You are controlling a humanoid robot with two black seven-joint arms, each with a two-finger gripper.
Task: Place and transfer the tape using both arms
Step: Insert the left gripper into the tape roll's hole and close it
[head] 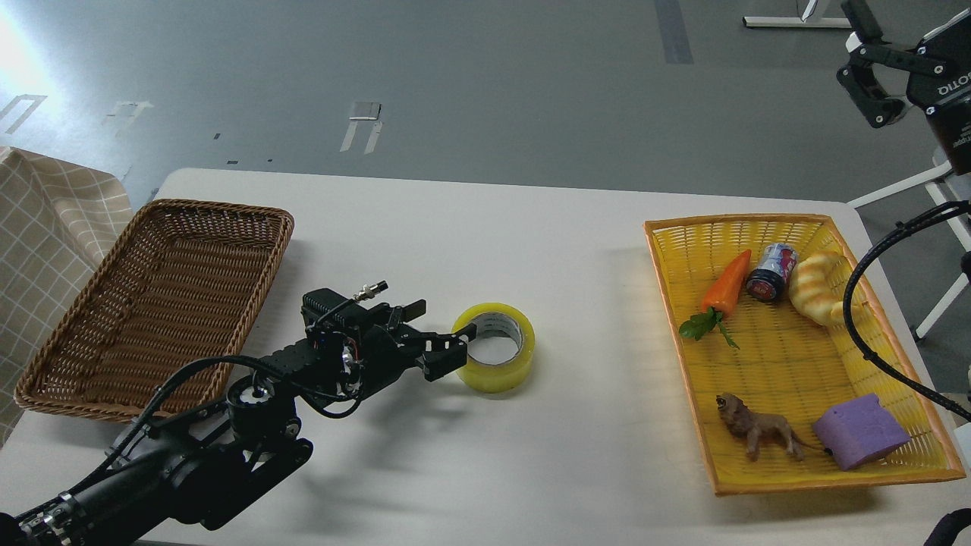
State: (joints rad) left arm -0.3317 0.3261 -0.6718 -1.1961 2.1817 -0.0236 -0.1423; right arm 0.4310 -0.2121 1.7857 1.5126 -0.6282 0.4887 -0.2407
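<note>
a brown wicker basket (155, 303) sits at the left of a white table (576, 250), and beside it the left gripper (447, 345) reaches across, its fingers spread open at the near rim of the yellow tape (497, 356), which rests on the table's middle. at the right a yellow tray (789, 379) holds a toy carrot (727, 284), a can (770, 273), a bread toy (819, 288), a lion figure (758, 434) and a purple block (859, 431). the right gripper (872, 76) hangs raised at the upper right corner, well away from the tape, fingers spread and holding nothing.

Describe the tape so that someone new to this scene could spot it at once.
On the white table, between the brown wicker basket and the yellow tray, sits the tape. The left gripper is at its rim. It is the only translucent yellow ring.
</note>
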